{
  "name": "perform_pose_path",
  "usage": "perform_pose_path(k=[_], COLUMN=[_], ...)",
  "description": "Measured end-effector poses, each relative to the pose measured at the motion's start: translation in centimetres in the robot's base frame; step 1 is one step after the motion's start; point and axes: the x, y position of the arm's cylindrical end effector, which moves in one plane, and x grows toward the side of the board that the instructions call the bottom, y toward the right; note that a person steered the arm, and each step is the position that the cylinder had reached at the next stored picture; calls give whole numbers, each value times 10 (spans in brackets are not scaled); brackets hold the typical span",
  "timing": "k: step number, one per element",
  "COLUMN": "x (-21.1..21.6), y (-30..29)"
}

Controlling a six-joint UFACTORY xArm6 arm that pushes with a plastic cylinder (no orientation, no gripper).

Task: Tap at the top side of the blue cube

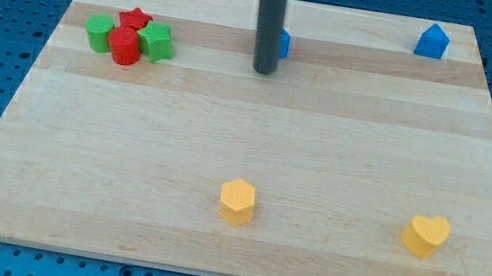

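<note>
My tip (264,70) rests on the wooden board (256,140), touching or just beside the blue cube (284,44), which peeks out from behind the rod at its right, near the board's top edge. There are no fingers: the rod holds nothing. Left of the cube, well apart, red and green blocks (129,37) cluster together.

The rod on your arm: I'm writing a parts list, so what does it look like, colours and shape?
It is a straight, plain cylinder, dark grey to black, with a smooth matt surface and no visible markings. My tip is a blunt, flat end of the same width as the shaft. At the view's top the rod joins a mount showing black and white parts, mostly cut off. No cables show.
</note>
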Motion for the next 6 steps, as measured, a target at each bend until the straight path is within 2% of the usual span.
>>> perform_pose_path(k=[1,2,3,4,5,6], x=[3,5,-25,-77,-100,-82], y=[-21,-74,-93,-93,-74,-41])
